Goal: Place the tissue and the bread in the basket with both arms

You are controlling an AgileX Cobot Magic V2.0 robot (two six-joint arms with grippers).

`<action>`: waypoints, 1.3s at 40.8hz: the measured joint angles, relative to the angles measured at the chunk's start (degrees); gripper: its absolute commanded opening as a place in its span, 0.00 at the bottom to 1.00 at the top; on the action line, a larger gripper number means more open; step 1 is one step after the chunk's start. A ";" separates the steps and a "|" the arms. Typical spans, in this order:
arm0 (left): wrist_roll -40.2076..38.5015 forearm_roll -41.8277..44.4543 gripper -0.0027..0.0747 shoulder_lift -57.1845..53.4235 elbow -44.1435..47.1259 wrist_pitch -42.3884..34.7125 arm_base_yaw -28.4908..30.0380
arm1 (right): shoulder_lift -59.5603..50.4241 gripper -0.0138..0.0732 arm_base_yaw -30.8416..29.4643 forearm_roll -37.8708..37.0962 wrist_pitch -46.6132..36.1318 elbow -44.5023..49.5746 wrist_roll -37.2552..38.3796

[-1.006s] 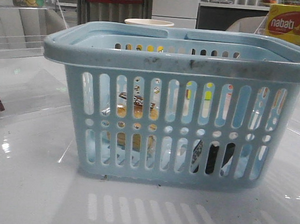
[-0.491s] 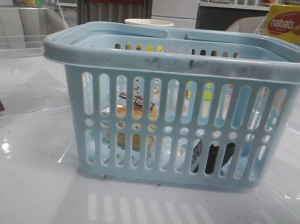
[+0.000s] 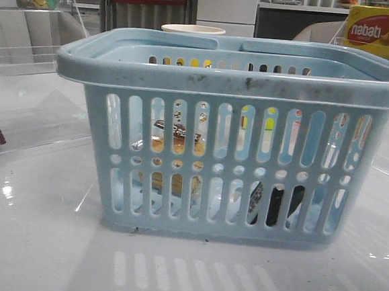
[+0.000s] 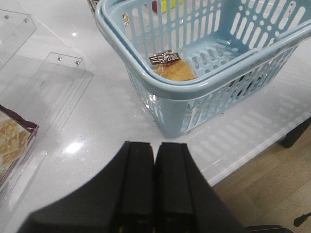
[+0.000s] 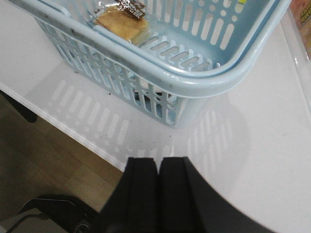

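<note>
The light blue basket [image 3: 233, 84] stands in the middle of the white table. Inside it lies the bread [image 3: 178, 144], tan slices under a dark label, seen through the slots; it shows from above in both wrist views [image 4: 171, 69] [image 5: 121, 22]. The black tissue [image 3: 274, 202] rests on the basket floor on the right side, visible only through the slots. My left gripper [image 4: 154, 148] is shut and empty, drawn back from the basket over the table. My right gripper [image 5: 158, 162] is also shut and empty, back near the table's front edge.
A yellow nabati box [image 3: 382, 32] stands at the back right. A white cup [image 3: 193, 29] sits behind the basket. A dark brown packet [image 4: 12, 141] lies at the left beside clear acrylic stands [image 4: 58, 82]. The wooden floor [image 5: 43, 160] shows past the table edge.
</note>
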 measured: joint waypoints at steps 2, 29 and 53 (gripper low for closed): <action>0.00 0.00 0.15 0.00 0.00 0.00 0.00 | 0.00 0.22 0.00 0.00 0.14 0.00 0.00; 0.00 -0.30 0.15 -10.14 8.92 -10.93 10.71 | 0.00 0.22 0.00 0.00 0.38 0.00 0.12; 0.00 -4.63 0.15 -37.03 47.81 -43.91 32.48 | 0.00 0.22 0.00 0.00 0.50 0.00 0.12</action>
